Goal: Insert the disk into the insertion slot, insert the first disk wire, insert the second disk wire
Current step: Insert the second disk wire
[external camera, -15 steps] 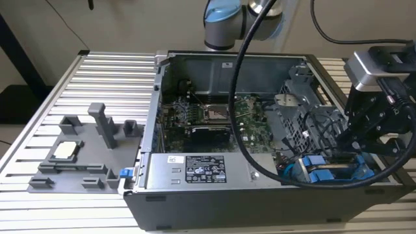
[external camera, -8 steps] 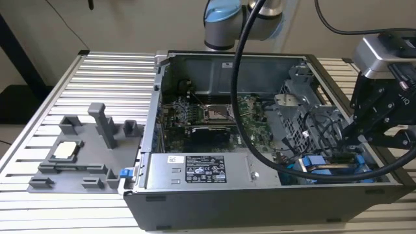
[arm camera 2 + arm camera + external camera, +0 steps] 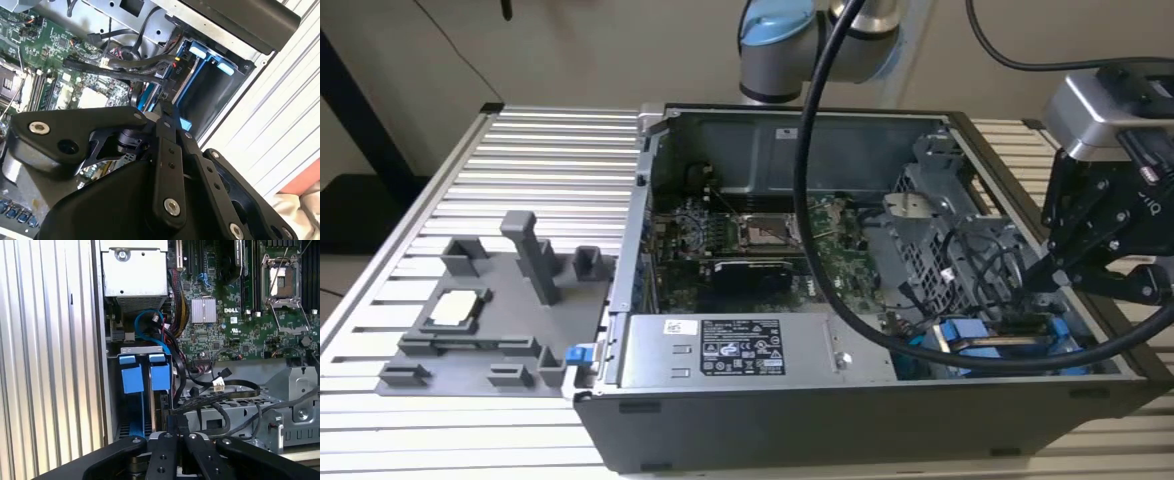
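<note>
The open computer case [image 3: 761, 420] sits on a slatted table [image 3: 520, 160]. At its five o'clock corner in the exterior view, the grey sheet-metal insertion slot [image 3: 146, 349] holds the disk [image 3: 150, 372], whose bright blue carrier tabs stand side by side, seated upright in the bay. The gripper [image 3: 175, 420] hangs just beside it, fingers drawn fully together around nothing.

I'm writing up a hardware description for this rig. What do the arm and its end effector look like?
The arm has silver-grey tubular joints with light blue caps, and a thick black cable hangs along it. A silver-grey box sits at the wrist. The end effector is matte black, built of flat linkage bars joined by silver screws and pins, seen in both wrist views.
</note>
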{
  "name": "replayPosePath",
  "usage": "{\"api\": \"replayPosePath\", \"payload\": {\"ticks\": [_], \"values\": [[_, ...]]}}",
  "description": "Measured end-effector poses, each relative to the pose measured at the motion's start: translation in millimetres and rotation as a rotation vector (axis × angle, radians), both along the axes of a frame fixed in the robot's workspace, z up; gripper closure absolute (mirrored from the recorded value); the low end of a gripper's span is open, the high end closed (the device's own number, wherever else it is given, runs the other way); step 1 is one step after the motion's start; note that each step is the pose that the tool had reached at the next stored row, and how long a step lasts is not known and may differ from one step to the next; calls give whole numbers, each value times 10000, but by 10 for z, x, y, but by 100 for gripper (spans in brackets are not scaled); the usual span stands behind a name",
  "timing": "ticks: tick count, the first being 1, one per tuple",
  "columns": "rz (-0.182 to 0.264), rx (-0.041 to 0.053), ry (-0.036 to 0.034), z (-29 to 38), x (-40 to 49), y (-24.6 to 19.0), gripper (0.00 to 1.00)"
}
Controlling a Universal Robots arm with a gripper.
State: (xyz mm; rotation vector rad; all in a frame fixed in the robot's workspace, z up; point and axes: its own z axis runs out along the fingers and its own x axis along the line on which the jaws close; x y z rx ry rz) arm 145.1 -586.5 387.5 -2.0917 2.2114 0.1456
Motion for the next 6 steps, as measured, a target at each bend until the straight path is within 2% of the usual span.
{"api": "replayPosePath", "payload": {"ticks": [6], "values": [[0, 0, 0, 2, 0, 0, 89]]}}
